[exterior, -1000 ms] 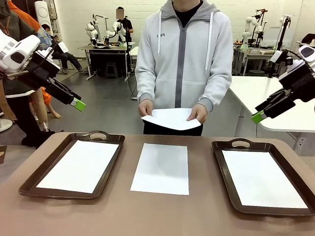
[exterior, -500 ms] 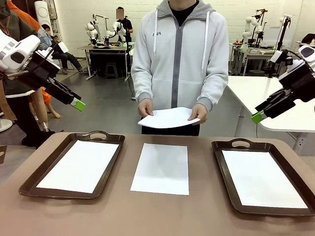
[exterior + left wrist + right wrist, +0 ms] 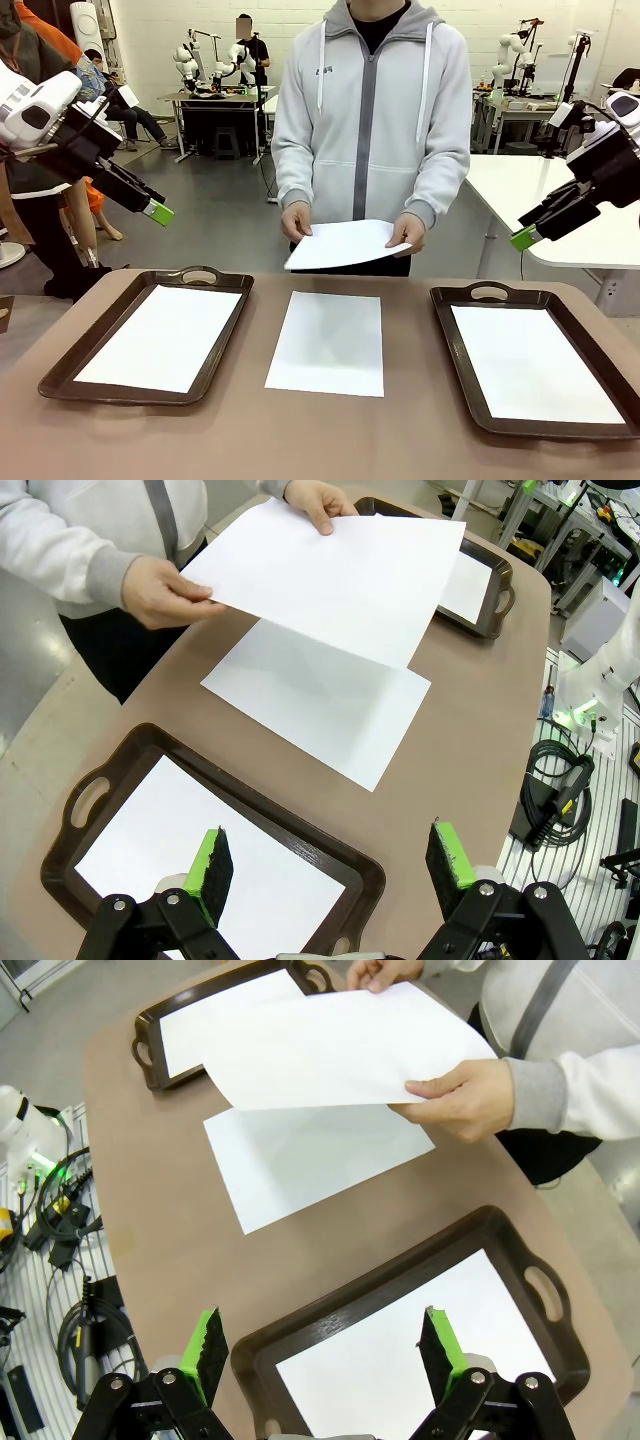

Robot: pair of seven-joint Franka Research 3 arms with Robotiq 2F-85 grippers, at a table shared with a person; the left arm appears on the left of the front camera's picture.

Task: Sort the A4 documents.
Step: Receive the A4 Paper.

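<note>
Sorting part done, we think: left tray (image 3: 150, 277) and right tray (image 3: 457, 350) each hold a sheet, two to go.
Front: we see held sheet (image 3: 345, 244) in the person's hands (image 3: 296, 221), loose sheet (image 3: 328, 342) on the surface (image 3: 410, 420) btw. trays. L wrist: left tool (image 3: 330, 855) spread, empty. R wrist: right tool (image 3: 322, 1345) spread, empty.

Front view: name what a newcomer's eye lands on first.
The person holds a white sheet in both hands over the far edge of the table. A second sheet lies flat between two brown trays, each holding a sheet. The left gripper and right gripper hover raised at either side, jaws open.
</note>
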